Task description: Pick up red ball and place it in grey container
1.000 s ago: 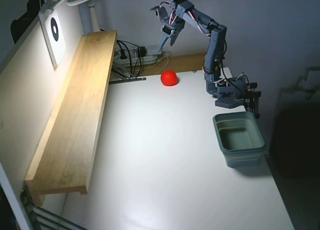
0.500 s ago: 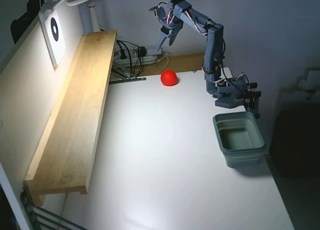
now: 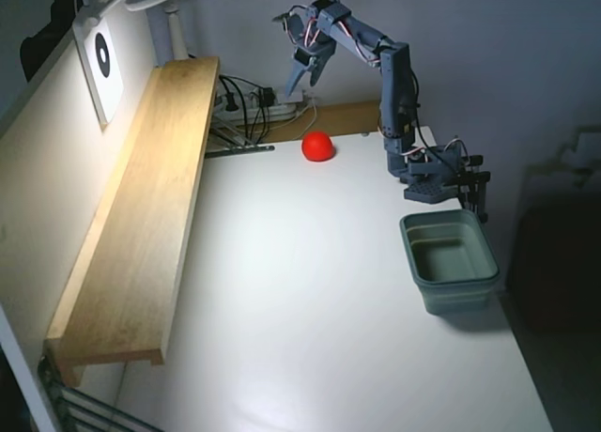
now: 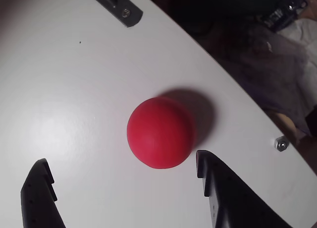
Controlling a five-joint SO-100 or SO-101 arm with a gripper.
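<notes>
Red ball (image 4: 159, 133) rests on white surface (image 4: 74, 99); smooth, likely slippery, so we'd grip its widest middle with jaws spread.

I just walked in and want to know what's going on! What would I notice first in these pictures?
The bright red ball jumps out first, sitting alone on the white table near its far edge. Above it hangs the grey robot arm, its open pincer pointing down; the wrist view shows the ball just ahead of the two dark fingers. Off to the right in the fixed view, an empty grey container waits beside the arm's base.
</notes>
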